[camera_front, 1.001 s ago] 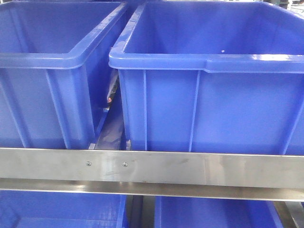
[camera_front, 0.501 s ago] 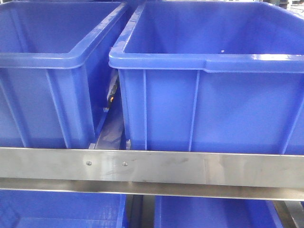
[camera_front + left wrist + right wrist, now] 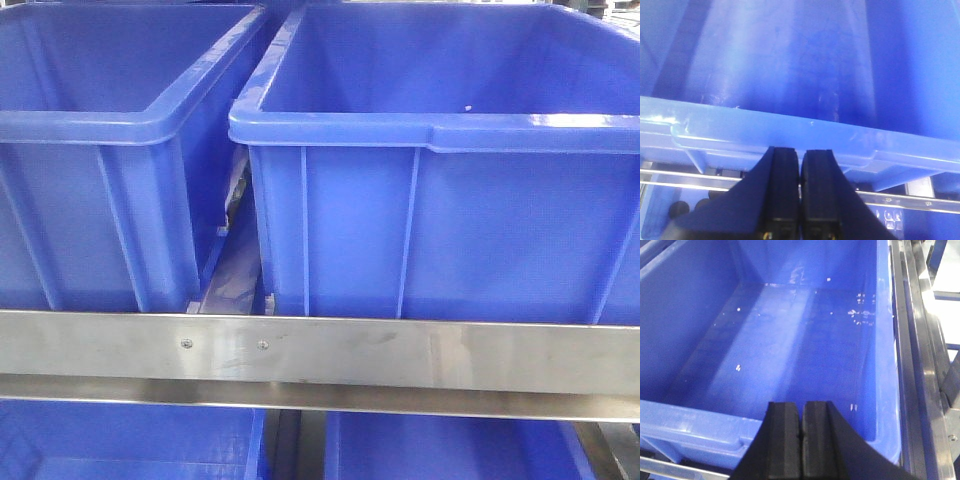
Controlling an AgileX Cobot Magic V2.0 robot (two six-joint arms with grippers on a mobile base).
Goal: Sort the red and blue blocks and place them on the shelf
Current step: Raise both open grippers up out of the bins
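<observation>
While both claws press closed | left claw (image 3: 800, 165) over bin rim (image 3: 790, 132); right claw (image 3: 801, 417)

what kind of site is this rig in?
Likely a warehouse or factory parts-storage line: large blue plastic bins sit side by side on multi-level brushed-steel racking, with more bins on the level below. The right gripper hangs shut over an empty bin.

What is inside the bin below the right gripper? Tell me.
The bin shows a bare blue floor with pale specks; no block is visible. The shut right gripper covers part of its near edge.
</observation>
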